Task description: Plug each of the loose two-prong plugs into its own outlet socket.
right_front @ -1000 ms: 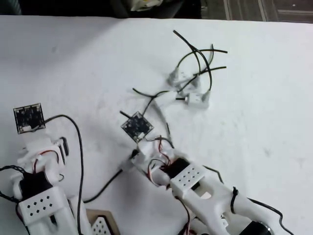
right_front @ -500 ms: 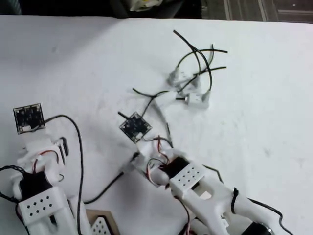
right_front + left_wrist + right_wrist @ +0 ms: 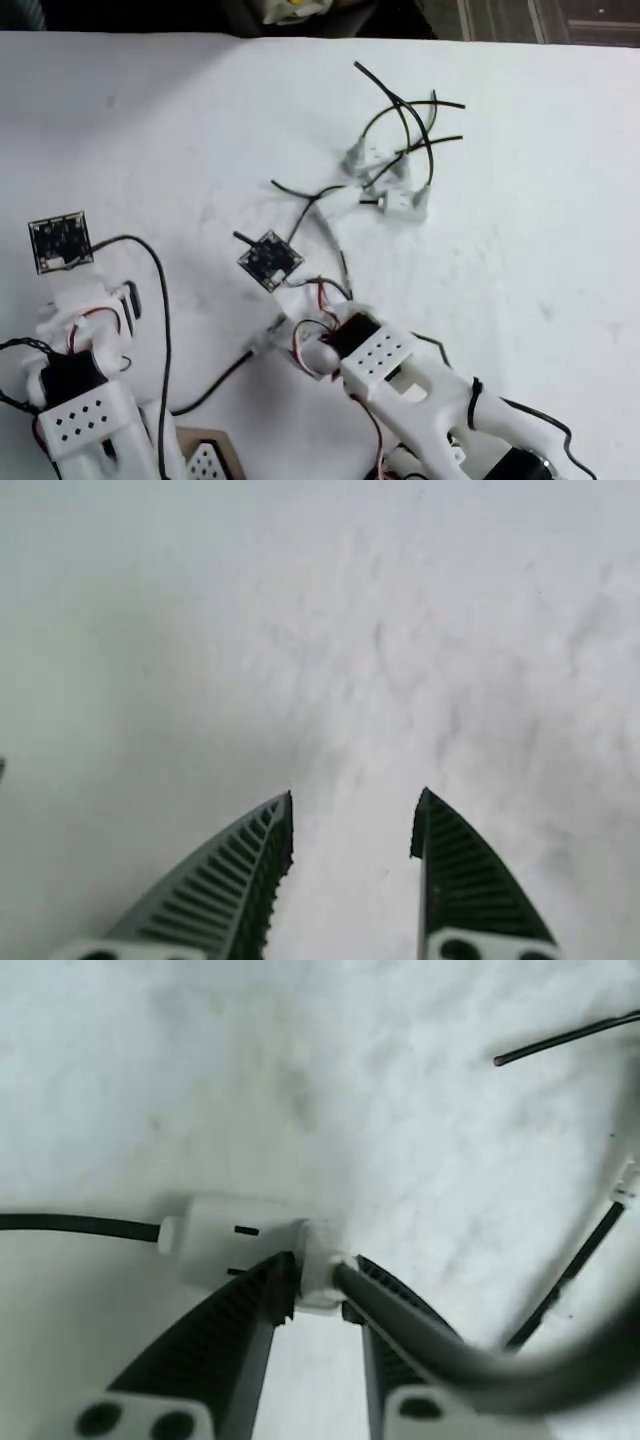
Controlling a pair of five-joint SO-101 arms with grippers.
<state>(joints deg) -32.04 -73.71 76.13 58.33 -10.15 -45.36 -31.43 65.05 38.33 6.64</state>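
White plug (image 3: 235, 1245) on black cord (image 3: 70, 1225), against a socket on the table (image 3: 150, 120) near its front middle, clamped in right gripper (image 3: 312, 1268); left gripper (image 3: 356, 798) spread apart above table; other white plugs (image 3: 400, 205) well apart.

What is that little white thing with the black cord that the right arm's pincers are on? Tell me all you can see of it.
The white plug is a small piece that looks like moulded plastic, at the end of a blocky outlet socket with rounded edges and two short dark marks on its side. Its black cable rises, blurred, toward the camera. The plug sits pinched in the right gripper. The socket lies flat on the white table. The plug's prongs are hidden.
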